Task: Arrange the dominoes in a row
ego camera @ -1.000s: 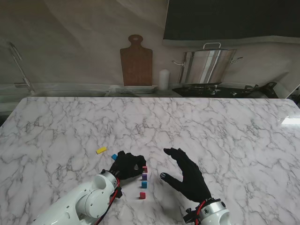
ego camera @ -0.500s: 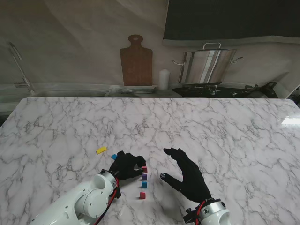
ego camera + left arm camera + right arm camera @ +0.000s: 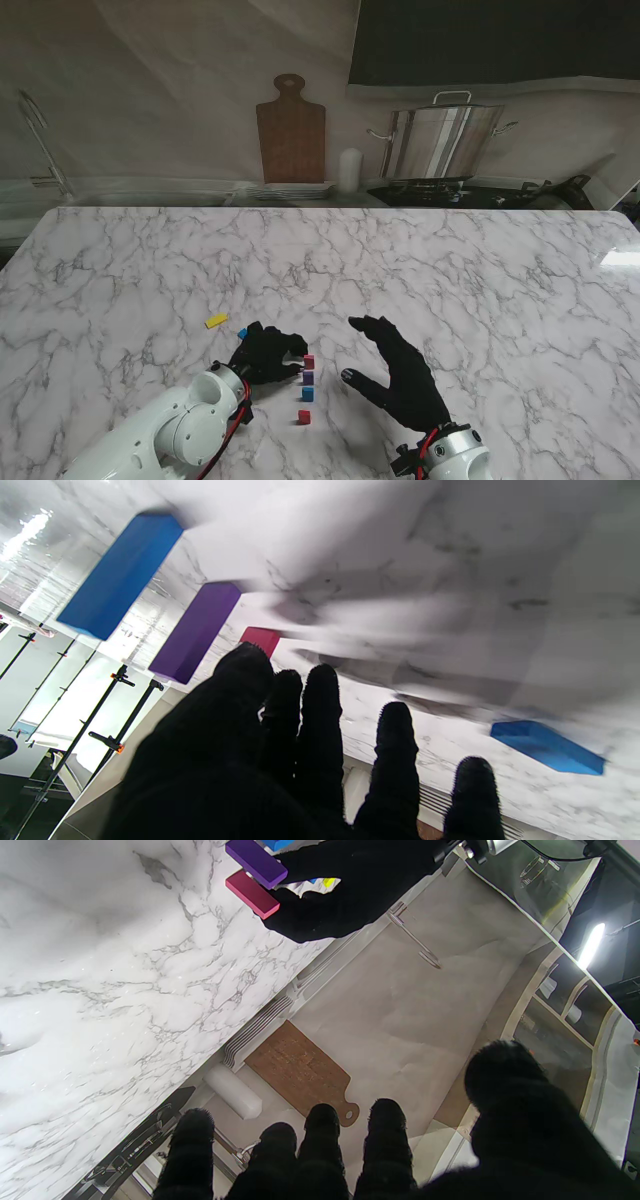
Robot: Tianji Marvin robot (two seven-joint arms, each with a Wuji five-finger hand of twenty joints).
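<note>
L hand [image 3: 268,352] has eased back a touch from the row; its fingers, loose and apart, now hold nothing, so the small crimson-red upright domino block [image 3: 309,361] looks set. R hand [image 3: 398,372] hovers spread, unchanged, empty. Near to far on the marble table [image 3: 480,290]: red block [image 3: 303,416], blue [image 3: 307,394], purple [image 3: 308,377], crimson; flat blue [image 3: 242,333] and yellow [image 3: 216,320] dominoes await, left of the row.

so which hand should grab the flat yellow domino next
Left. The yellow domino lies on the left hand side, just beyond its knuckles; the right hand is open but sits to the right of the row.
</note>
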